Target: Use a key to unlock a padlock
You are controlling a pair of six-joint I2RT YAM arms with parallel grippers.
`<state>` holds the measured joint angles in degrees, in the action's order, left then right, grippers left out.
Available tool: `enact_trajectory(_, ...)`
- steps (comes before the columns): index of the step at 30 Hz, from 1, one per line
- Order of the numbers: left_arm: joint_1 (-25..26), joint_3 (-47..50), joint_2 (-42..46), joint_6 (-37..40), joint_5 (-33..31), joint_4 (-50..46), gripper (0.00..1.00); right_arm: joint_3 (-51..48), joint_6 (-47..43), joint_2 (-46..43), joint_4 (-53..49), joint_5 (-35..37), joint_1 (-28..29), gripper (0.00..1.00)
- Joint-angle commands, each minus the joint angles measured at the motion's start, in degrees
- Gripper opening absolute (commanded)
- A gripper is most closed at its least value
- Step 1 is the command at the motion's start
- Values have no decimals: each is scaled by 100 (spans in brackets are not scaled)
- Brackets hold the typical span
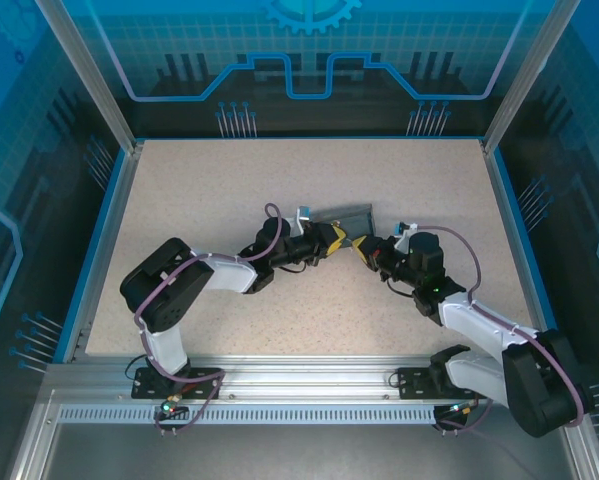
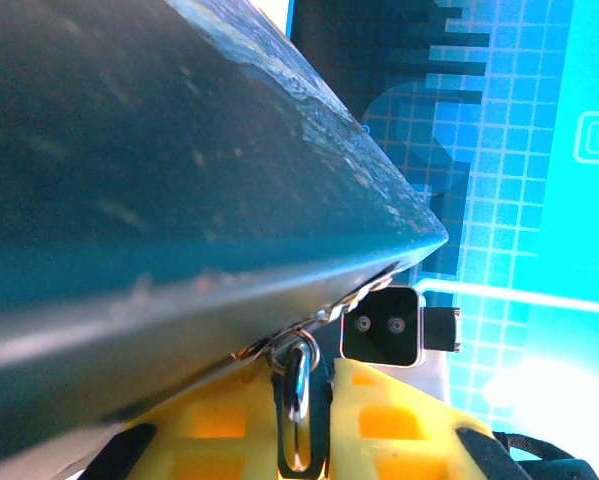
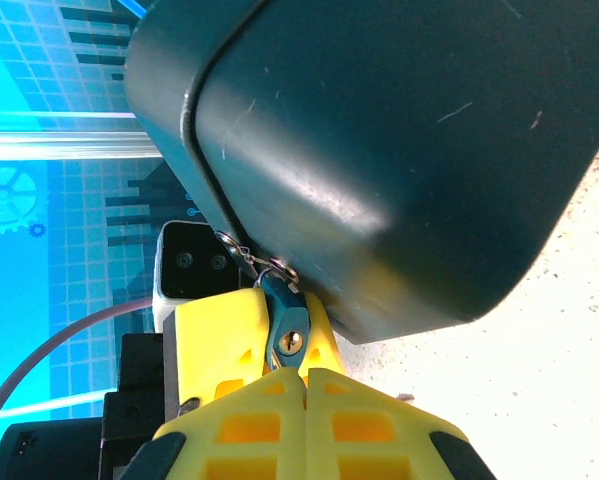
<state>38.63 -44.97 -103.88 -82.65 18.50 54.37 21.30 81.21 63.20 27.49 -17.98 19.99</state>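
Dark teal and round-cornered, a box sits near the middle of the speckled beige tabletop, and both arms reach in to its near side. A small blue-teal padlock hangs from a metal fitting on the box's lower edge, with its thin metal shackle looped through that fitting and its brass keyhole facing the right wrist camera. The left gripper comes at the box from the left. Its yellow fingers are closed in on the padlock, one on each side of the body, just under the box's edge. The right gripper comes from the right and sits just to the right of the padlock. Its yellow fingers are pressed together along one seam, and their tips are just short of the padlock, in front of the keyhole. I cannot tell whether the key is pinched between those fingers. The two grippers are nearly touching each other beneath the box.
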Motion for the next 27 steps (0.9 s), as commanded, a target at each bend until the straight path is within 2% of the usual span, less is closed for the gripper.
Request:
enact_trajectory(1, 39, -226, 33, -71, 110, 508, 0, -70, -54, -48, -6, 52, 84, 0)
enact_trajectory(19, 37, -243, 13, -88, 119, 515, 0, 122, -19, 271, 165, 57, 127, 0)
enact_trajectory(27, 39, -215, -34, -102, 122, 557, 0, 99, -71, 130, 33, 62, 129, 0)
